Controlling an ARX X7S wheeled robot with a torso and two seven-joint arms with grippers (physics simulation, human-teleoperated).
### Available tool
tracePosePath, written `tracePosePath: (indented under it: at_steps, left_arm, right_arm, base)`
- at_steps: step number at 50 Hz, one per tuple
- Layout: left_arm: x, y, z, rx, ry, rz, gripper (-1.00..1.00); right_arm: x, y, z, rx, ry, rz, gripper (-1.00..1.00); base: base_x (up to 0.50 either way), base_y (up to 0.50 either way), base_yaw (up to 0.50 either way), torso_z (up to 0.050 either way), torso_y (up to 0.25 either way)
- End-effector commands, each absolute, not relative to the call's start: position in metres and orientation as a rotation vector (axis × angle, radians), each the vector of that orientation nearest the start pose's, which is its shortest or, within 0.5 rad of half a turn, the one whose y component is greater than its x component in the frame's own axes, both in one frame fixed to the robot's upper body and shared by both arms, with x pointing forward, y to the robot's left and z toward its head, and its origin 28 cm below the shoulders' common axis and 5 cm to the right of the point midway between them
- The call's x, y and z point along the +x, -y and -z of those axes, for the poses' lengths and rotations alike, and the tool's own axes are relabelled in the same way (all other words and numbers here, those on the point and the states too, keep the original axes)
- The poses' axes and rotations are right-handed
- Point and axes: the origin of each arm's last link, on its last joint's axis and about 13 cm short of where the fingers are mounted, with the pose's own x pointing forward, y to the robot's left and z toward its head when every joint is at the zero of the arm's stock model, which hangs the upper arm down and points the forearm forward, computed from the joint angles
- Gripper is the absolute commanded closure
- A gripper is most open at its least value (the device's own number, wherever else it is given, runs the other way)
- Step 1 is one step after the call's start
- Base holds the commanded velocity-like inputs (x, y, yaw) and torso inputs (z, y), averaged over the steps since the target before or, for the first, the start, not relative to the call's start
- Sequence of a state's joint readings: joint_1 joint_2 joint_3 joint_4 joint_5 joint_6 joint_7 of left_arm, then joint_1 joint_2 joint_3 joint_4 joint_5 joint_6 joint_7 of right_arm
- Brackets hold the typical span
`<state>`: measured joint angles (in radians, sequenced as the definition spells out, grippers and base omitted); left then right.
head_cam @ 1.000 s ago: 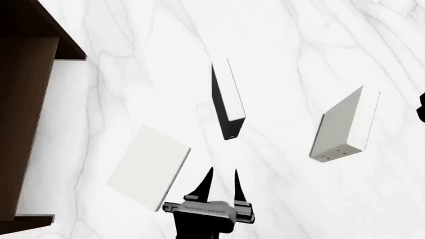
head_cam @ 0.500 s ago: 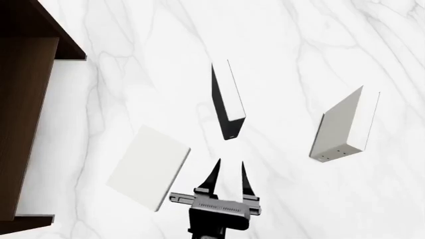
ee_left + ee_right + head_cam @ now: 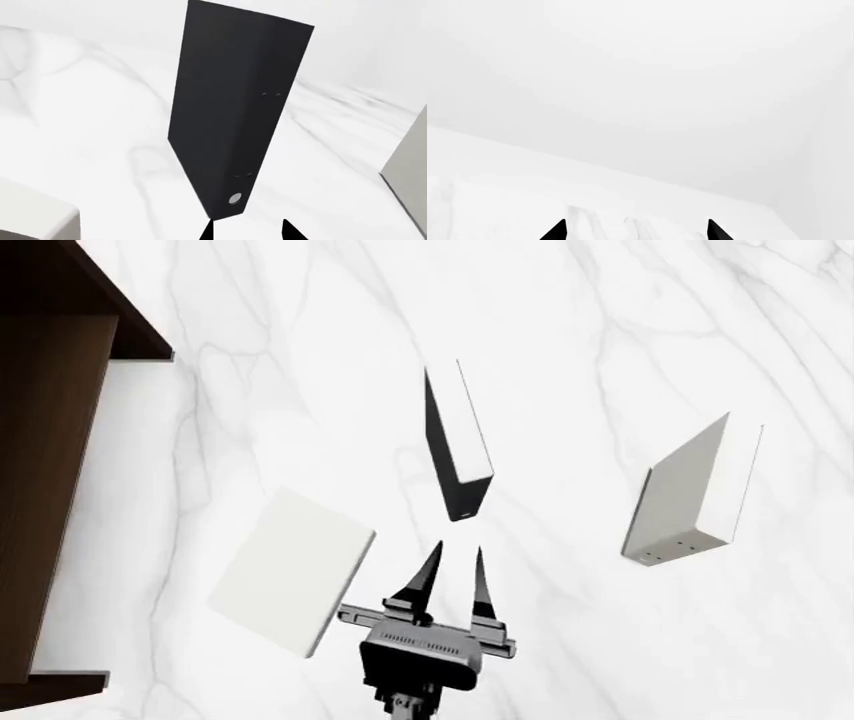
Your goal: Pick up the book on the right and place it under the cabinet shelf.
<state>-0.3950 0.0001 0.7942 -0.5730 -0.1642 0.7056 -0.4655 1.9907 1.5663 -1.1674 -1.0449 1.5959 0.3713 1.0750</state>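
The book [image 3: 291, 572], plain and off-white, lies flat on the marble left of my left gripper [image 3: 458, 549]; its corner also shows in the left wrist view [image 3: 32, 216]. The gripper is open with a narrow gap and nothing between its fingers. Its tips sit just short of the near end of an upright black book [image 3: 457, 445]. In the left wrist view that black book [image 3: 233, 115] stands right in front of the gripper [image 3: 247, 228]. The dark brown cabinet shelf [image 3: 54, 440] fills the far left. My right gripper [image 3: 636, 229] is open over bare white surface and is outside the head view.
A grey book with small dots on its spine [image 3: 687, 498] stands tilted at the right; its side shows at the edge of the left wrist view [image 3: 410, 165]. White marble tabletop [image 3: 601, 330] stretches around the books.
My left gripper has moved forward toward the black book's near end. The off-white book has shifted slightly to the left. The black and grey books have not moved.
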Motion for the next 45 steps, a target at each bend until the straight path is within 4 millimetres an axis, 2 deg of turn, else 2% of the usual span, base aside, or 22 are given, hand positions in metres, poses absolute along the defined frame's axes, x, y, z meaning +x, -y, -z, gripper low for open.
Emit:
tracePosePath:
  at_steps: [1,28,45]
  left_arm:
    - [0.269,-0.182,0.05,-0.356,-0.068,-0.417,-1.0]
    - [0.279,-0.21,0.048,-0.346,-0.028,-0.573,-1.0]
    - [0.286,-0.237,0.043,-0.37,-0.023,-0.692,-1.0]
  right_arm:
    - [0.106,0.162,-0.333,-0.28,0.624,0.143,-1.0]
    - [0.105,0.162,-0.335,-0.283,0.622,0.145,-1.0]
    - [0.109,0.162,-0.33,-0.28,0.613,0.148,-1.0]
  base:
    - [0.0,0.0,0.0,0.0,0.0]
    - [0.01,0.0,0.0,0.0,-0.004]
    - [0.01,0.0,0.0,0.0,-0.005]
